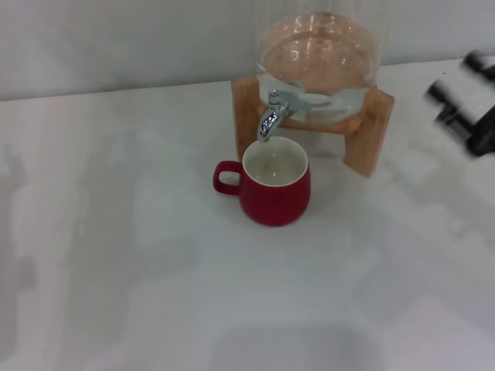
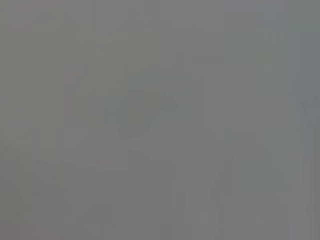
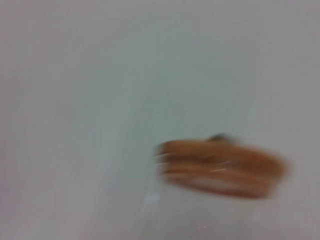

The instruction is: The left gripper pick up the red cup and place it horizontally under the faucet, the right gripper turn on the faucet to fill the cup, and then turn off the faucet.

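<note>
While the white worktop [image 1: 116, 255] fills most of the head view, the glass jar [image 1: 317, 62] sits in its wooden stand [image 1: 367, 131] at twelve o'clock. The red cup [image 1: 274, 185] stands upright at the centre, touching no claw, its handle pointing to nine o'clock and its white mouth directly under the faucet [image 1: 272, 114]. The right claw [image 1: 464, 100] hovers at two o'clock, well apart from the stand, blurred; it is partly spread. No writing is readable

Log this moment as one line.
red cup: upright under faucet | right gripper: far right, off faucet | left gripper: unseen
</note>
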Robot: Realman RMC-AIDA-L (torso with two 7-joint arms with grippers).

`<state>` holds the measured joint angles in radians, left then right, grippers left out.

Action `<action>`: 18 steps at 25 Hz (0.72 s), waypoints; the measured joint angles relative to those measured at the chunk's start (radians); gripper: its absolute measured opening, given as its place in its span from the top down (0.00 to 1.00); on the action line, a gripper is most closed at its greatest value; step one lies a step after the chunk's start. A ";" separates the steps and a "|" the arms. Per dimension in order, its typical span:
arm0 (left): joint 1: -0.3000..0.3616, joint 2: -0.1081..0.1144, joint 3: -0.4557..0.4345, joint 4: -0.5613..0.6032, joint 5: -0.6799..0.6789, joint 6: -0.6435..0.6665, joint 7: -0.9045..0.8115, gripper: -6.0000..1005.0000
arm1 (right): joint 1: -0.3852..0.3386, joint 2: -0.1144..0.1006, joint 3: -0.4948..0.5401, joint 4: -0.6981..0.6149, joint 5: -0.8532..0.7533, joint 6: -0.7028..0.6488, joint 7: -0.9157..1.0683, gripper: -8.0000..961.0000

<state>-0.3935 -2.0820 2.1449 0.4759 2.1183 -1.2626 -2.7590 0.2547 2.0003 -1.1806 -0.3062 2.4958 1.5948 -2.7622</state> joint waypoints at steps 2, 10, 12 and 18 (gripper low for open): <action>0.001 0.002 0.002 -0.002 0.001 0.002 -0.037 0.58 | 0.014 0.000 0.090 -0.002 0.000 -0.005 0.002 0.34; -0.012 0.006 0.021 -0.016 0.033 0.027 -0.145 0.53 | 0.168 0.011 0.354 0.059 0.047 -0.230 -0.040 0.34; -0.012 0.006 0.022 -0.020 0.036 0.026 -0.148 0.50 | 0.191 0.011 0.370 0.061 0.049 -0.295 -0.061 0.34; -0.025 0.003 0.012 -0.055 0.033 0.002 -0.149 0.36 | 0.221 0.011 0.374 0.060 0.084 -0.377 -0.093 0.34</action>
<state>-0.4187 -2.0793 2.1572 0.4208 2.1514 -1.2607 -2.9085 0.4753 2.0112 -0.8065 -0.2457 2.5800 1.2174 -2.8554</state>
